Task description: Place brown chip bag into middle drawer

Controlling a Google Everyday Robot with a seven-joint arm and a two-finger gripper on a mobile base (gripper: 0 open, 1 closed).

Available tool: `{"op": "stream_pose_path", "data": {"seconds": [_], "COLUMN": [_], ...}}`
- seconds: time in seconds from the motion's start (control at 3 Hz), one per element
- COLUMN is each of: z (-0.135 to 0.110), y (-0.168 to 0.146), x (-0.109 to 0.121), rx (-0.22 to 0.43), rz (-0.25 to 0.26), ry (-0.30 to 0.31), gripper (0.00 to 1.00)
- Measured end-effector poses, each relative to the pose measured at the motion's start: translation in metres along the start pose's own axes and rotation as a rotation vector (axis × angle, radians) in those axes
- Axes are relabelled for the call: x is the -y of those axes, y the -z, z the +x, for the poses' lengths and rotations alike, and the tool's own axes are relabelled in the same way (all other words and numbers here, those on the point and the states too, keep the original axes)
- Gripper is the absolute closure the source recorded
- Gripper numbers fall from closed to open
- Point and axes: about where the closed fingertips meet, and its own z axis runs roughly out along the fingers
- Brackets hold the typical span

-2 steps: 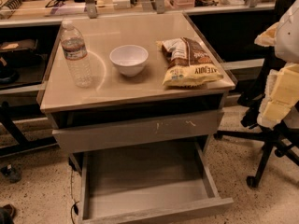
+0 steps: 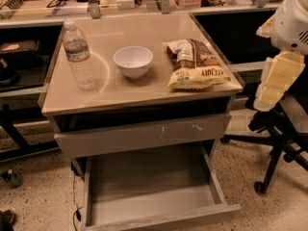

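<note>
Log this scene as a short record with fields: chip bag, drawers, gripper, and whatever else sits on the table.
bag: brown chip bag lying on the tabletop, right side, near the front edge
target: middle drawer pulled open, floor bare
above target: scratched drawer front, pushed in
other items: water bottle upright at left; white bowl in the middle, empty
arm: gripper at the right edge of view, beside the table, apart from the bag
task state: bag not yet in the drawer
</note>
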Motion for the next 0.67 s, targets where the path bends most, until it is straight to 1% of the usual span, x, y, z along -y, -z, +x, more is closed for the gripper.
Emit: {"op": "stream_pose_path", "data": {"seconds": [0.67], "z": [-0.003], "y": [-0.032], "x": [0.064], "rx": [-0.035], "rz": [-0.012], "ry": [0.015], "gripper": [0.0]}}
